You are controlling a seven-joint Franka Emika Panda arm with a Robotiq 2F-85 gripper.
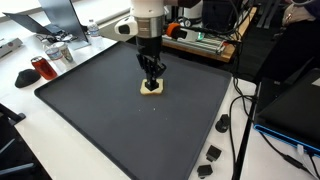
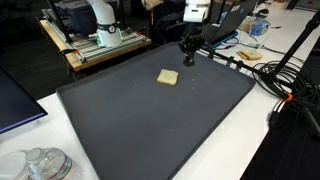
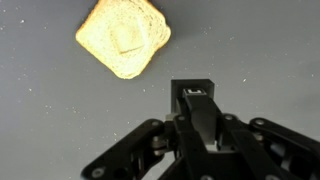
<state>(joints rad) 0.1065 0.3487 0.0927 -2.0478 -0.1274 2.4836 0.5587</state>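
- Fingers (image 3: pixel 195 100) look nearly closed w/ a black object between them; the gripper (image 3: pixel 195 92) isn't empty.
- Toast slice (image 3: pixel 122 37) lies flat on the dark mat (image 3: pixel 260 50), ahead of the fingertips & off to one side in the wrist view. It's apart from them, no contact.
- An exterior view makes the gripper (image 1: pixel 151 75) seem right over the toast (image 1: pixel 150 88). That's prob. just the angle, since another exterior view shows a clear gap between gripper (image 2: pixel 187 52) & toast (image 2: pixel 168 77).
- To do the reach well, imo: spread the fingers before going down, as they can't straddle the slice while closed.
- Centre over the slice using the wrist view; don't trust one ext. view.
- Slice is thin & flat, so the held object needs to get close to the mat (image 2: pixel 120 120). Go slow.
- Press down lightly; bread prob. crushes or crumbles.
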